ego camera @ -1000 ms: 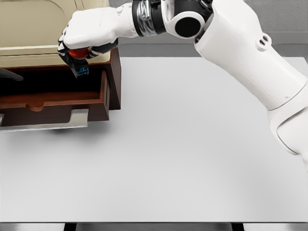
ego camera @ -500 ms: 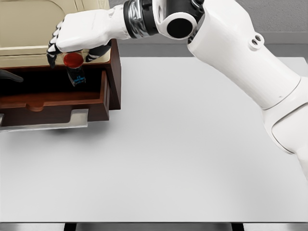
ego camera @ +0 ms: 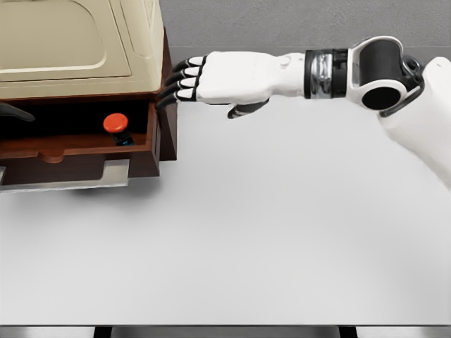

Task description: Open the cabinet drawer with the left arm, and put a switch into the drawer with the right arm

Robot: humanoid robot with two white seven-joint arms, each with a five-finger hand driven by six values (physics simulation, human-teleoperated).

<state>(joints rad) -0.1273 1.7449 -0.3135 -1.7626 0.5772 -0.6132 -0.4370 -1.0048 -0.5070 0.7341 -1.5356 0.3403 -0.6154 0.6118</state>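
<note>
Inside the open drawer sits the switch, near its right wall, clear of any hand. Right hand hovers just right of the cabinet, fingers straight and spread, holding nothing, so placement looks done. Switch: round red button cap on a dark body with a blue bit at the base. Left hand: only a dark sliver at the picture's left edge, grip unreadable.

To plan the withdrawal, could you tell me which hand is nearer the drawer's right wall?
Right. The right hand hovers open just beside the drawer's right wall; the left hand is barely visible at the opposite end.
</note>
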